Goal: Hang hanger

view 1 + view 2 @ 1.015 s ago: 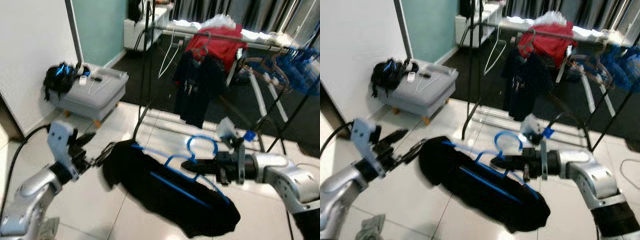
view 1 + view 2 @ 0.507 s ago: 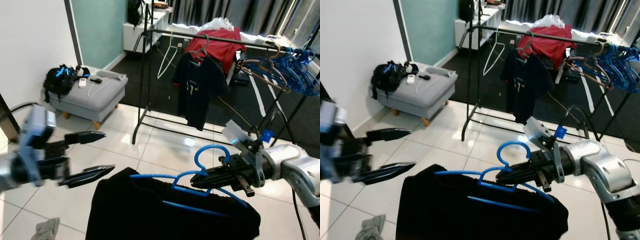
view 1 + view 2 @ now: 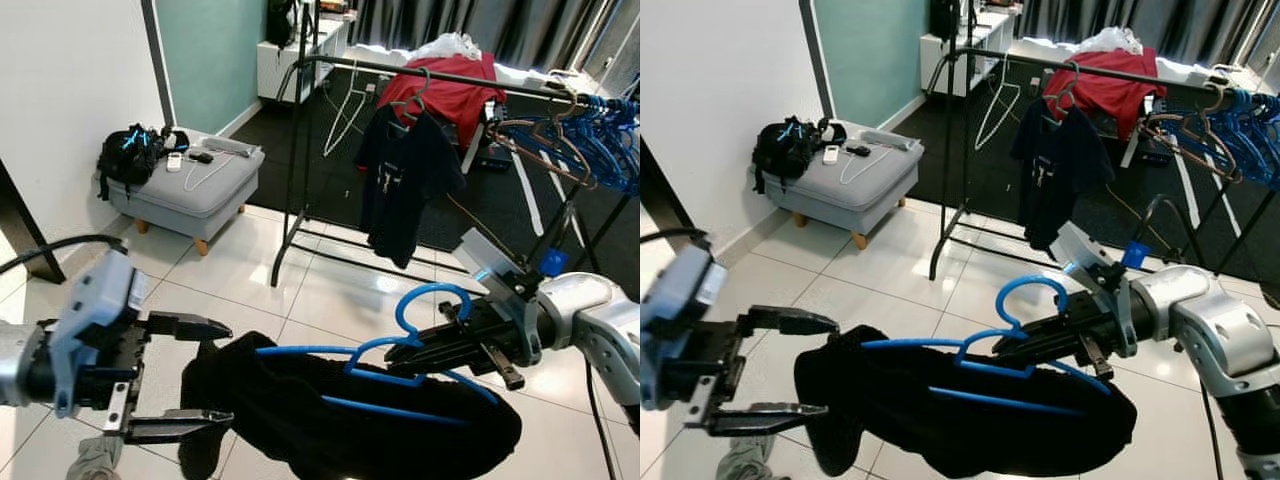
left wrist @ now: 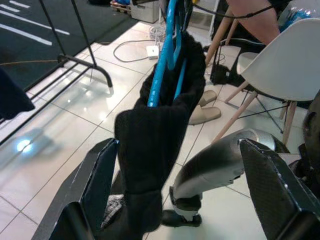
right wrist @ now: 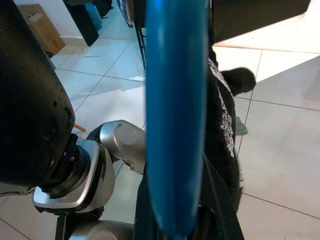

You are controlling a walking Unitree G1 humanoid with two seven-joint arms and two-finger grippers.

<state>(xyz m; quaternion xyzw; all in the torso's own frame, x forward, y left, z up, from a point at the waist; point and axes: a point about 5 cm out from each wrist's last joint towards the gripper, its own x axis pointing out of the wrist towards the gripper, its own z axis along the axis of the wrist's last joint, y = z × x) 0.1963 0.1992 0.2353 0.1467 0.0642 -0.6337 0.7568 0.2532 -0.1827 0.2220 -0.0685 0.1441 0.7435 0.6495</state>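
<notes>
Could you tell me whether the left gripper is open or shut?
Open: the left gripper has its fingers spread either side of the black garment.

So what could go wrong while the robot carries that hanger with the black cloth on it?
The black cloth sags low off the blue hanger and might slide to the floor. The left end effector is open around the cloth's end, not holding it. The rack already holds a dark shirt, which the hook could snag.

The hanger (image 3: 400,345) hangs between the left tool (image 3: 190,375) and right tool (image 3: 440,345), clothes rack (image 3: 400,70) behind.
</notes>
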